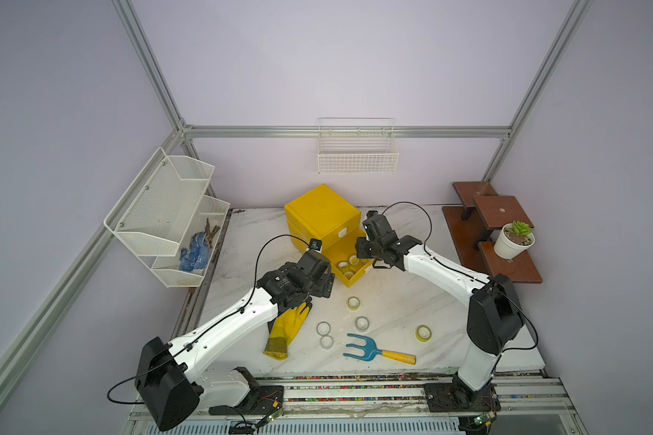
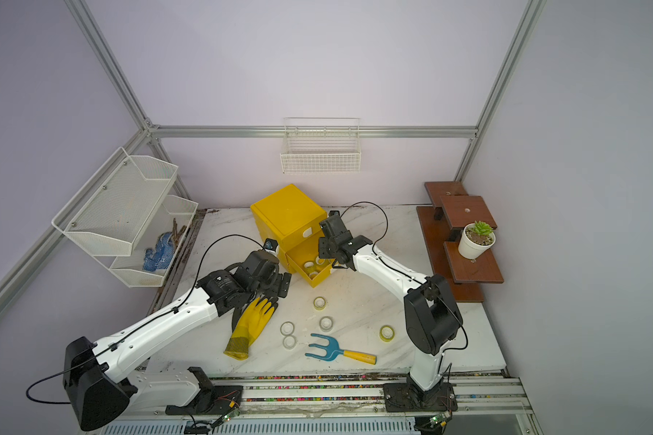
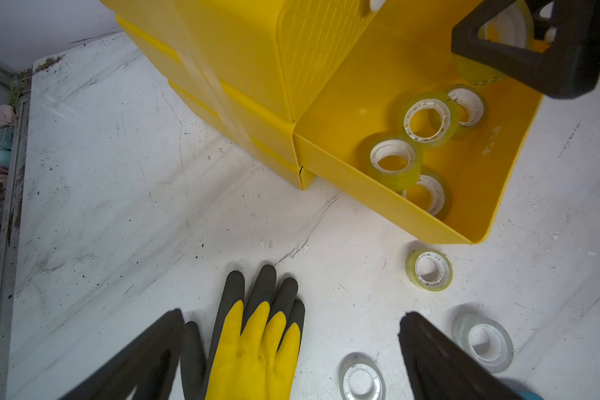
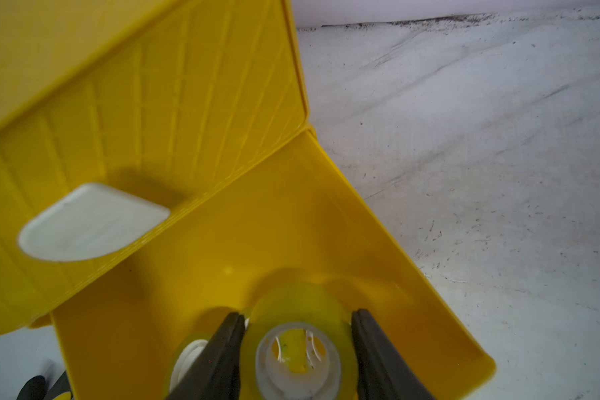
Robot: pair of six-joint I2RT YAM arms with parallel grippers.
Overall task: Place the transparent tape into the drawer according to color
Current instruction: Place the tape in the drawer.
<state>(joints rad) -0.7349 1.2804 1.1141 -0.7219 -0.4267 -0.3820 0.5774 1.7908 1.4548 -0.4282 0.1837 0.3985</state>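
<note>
Transparent tape (image 1: 362, 323) sits in three places: loose on the marble table (image 1: 404, 301), down in the open drawer (image 3: 361, 194), and pinched in one gripper.

From the left, the left arm (image 1: 234, 324) has its elbow raised at the near corner. Its white forearm slopes diagonally toward the middle, and the wrist is bent downward. The left gripper (image 3: 291, 317) hangs with its fingers spread wide and nothing between them. It is over the fingertips of a yellow rubber glove (image 1: 285, 331), which lies flat with a dark glove (image 3: 264, 280) beneath it.

Just right of the gloves, two clear rolls (image 1: 323, 328) lie almost touching, with a third clear one a little further right. A yellow-green loose roll (image 1: 353, 302) lies nearer the drawer. A blue hand fork (image 1: 366, 348) with a yellow handle lies toward the near edge, and a second yellow-green roll (image 1: 423, 333) lies apart to its right.

The yellow cabinet (image 1: 319, 214) stands at the back with its drawer pulled out. Four drawer rolls (image 3: 426, 119), yellow-green, lie inside, some leaning on each other.

The right arm (image 1: 445, 269) has its elbow high at the right, the forearm sloping in and the wrist tipped down over the drawer. The right gripper (image 4: 298, 315) is clamped on the held roll (image 4: 297, 349), also yellow-green, with one finger on each side of its rim. The roll is inside the drawer's outline, but I cannot tell whether it touches the floor.
</note>
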